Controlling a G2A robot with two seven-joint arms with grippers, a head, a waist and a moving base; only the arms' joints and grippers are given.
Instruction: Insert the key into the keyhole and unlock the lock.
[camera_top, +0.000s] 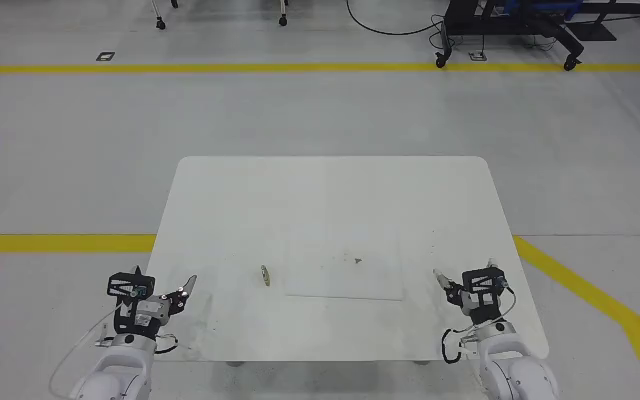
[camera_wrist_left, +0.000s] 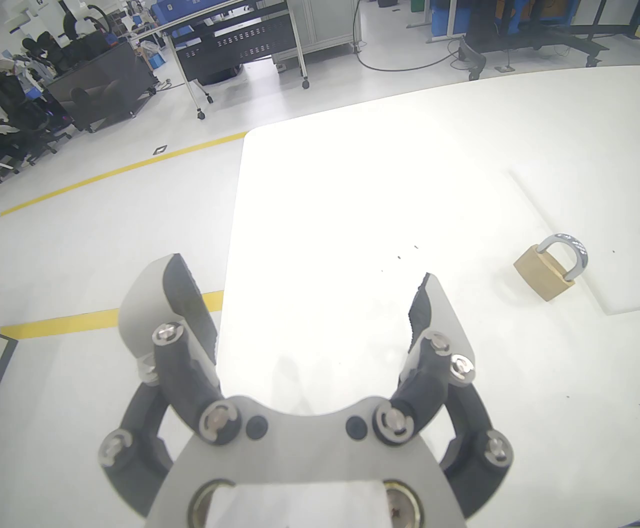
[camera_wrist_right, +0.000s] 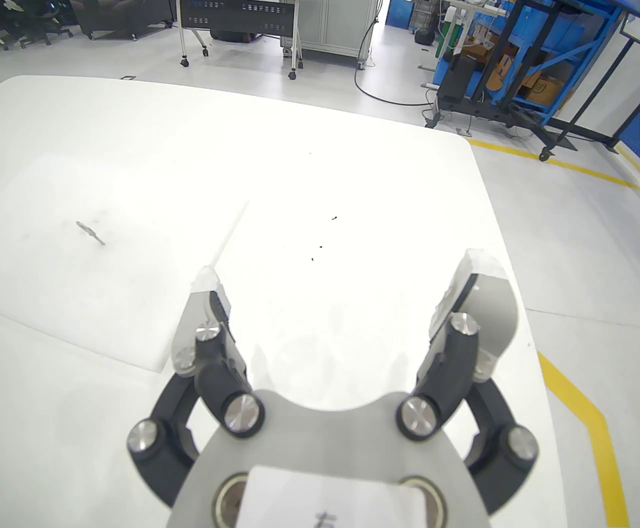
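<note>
The left gripper hangs with its jaws spread wide and nothing between them, at the near left corner of the white table. One finger is over the floor and the other over the tabletop, so it straddles the table's left edge. In the top view the same gripper sits low at the near left. The right gripper is likewise spread apart and empty. It is above the near right part of the table, both fingers over the surface and close to the right edge, and the top view shows it there as well. Between the two arms a thin white sheet lies flat on the table. The padlock, brass-bodied with a silver shackle seated in its body, rests on the bare tabletop just beside the sheet's left edge, well apart from the left gripper. From above it reads as a small narrow shape. The key lies flat on the sheet near its middle, well apart from both the padlock and the right gripper.
</note>
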